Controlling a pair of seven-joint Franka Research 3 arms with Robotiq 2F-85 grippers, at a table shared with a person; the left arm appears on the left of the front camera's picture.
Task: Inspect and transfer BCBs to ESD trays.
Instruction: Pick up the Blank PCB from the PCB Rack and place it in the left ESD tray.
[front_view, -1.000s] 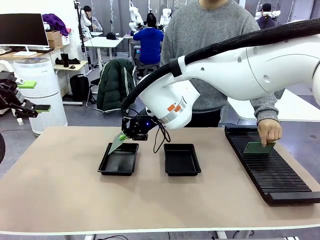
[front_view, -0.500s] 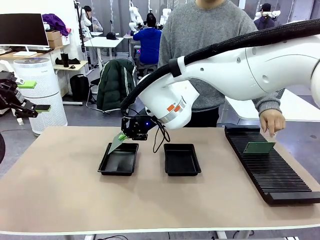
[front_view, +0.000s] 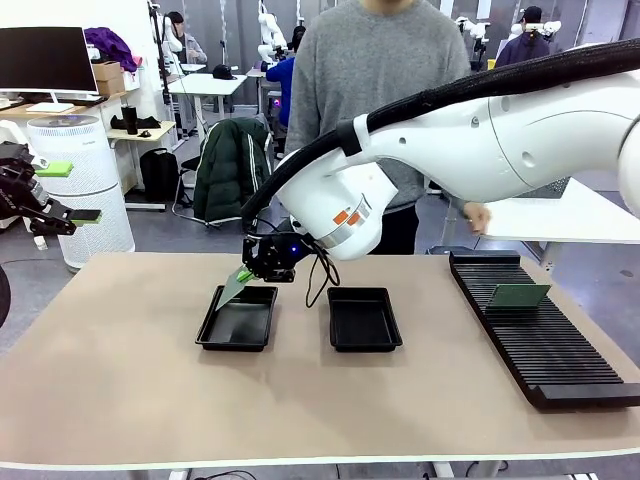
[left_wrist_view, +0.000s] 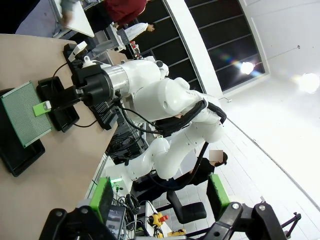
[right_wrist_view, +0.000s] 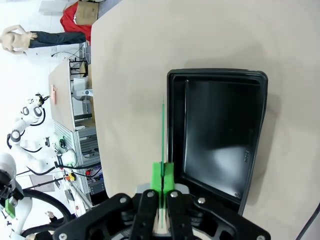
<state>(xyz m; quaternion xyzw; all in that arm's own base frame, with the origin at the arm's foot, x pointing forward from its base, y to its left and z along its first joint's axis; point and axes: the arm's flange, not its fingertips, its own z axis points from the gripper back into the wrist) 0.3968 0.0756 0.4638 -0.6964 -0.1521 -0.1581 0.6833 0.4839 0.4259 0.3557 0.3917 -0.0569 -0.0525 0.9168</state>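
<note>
My right gripper (front_view: 247, 272) reaches across the table and is shut on a green BCB (front_view: 236, 287), held tilted over the far edge of the left ESD tray (front_view: 237, 335). In the right wrist view the BCB (right_wrist_view: 163, 127) shows edge-on between the green pads, beside the tray's rim (right_wrist_view: 171, 125). The second ESD tray (front_view: 364, 340) lies to the right, nothing in it. Another BCB (front_view: 518, 296) stands in the black slotted rack (front_view: 545, 350). My left gripper (front_view: 70, 192) hangs open off the table's left side. The left wrist view shows the held BCB (left_wrist_view: 22, 112).
A person in a grey sweater stands at the far side, one hand (front_view: 478, 216) raised behind the rack. An air purifier (front_view: 85, 180) stands off the table's left. The near half of the tan table (front_view: 300, 410) is bare except for the rack's near end at the right.
The person's hand let go of the board in the rack and drew back up and left; the person shifted left. My right gripper and its board stayed put.
</note>
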